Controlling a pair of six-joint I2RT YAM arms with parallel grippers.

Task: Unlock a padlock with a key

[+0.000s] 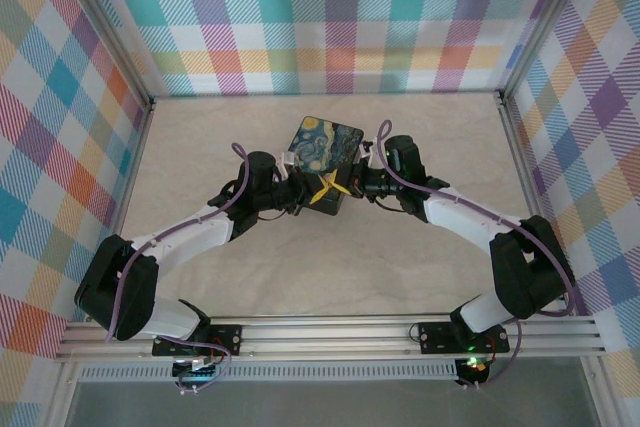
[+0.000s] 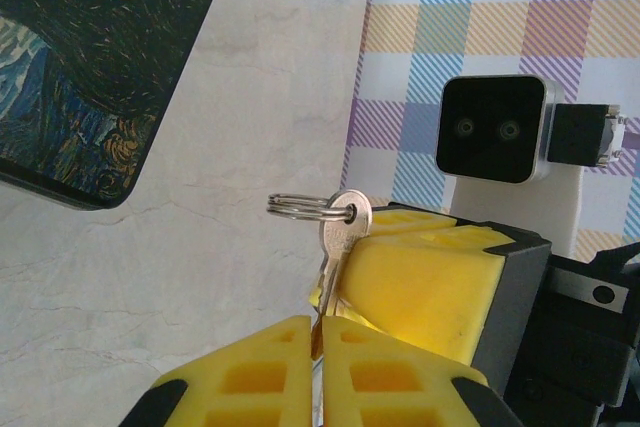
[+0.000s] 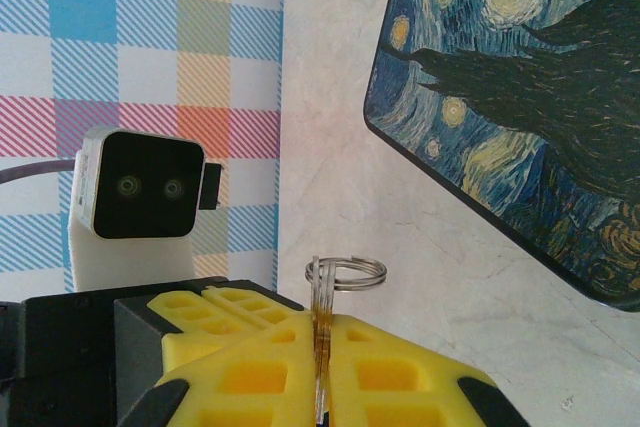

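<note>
1. The left claw point(image 2: 318, 323) has its yellow fingers pressed together on the blade of the key point(image 2: 338, 247). The blade slips into the narrow seam between the fingertips.
2. The key stands roughly upright, tilted slightly, with its rounded silvery head on top. A thin wire key ring point(image 2: 298, 206) is threaded through the hole in the head and juts sideways.
3. The right claw point(image 3: 320, 319) is also closed. In the right wrist view the key sits edge-on in the seam between its yellow fingers, with the ring looping just above the tips. As far as this view shows, this claw is clamped on the key too.
4. From above, the two claws meet tip to tip near the middle of the counter point(image 1: 200, 147), and their yellow fingers cross each other. The key is held between them, clear of the surface.
5. The Starry-Night-printed box point(image 1: 322, 145) lies on the counter beneath the meeting claws, its near part under them. In both wrist views its dark rounded edge sits off to the side of the key, not touching it.
6. In each wrist view the other arm's camera block point(image 2: 493, 127) faces back from behind that arm's fingers.
7. Plaid walls point(image 1: 330, 17) enclose the pale, marble-patterned counter on three sides.
</note>
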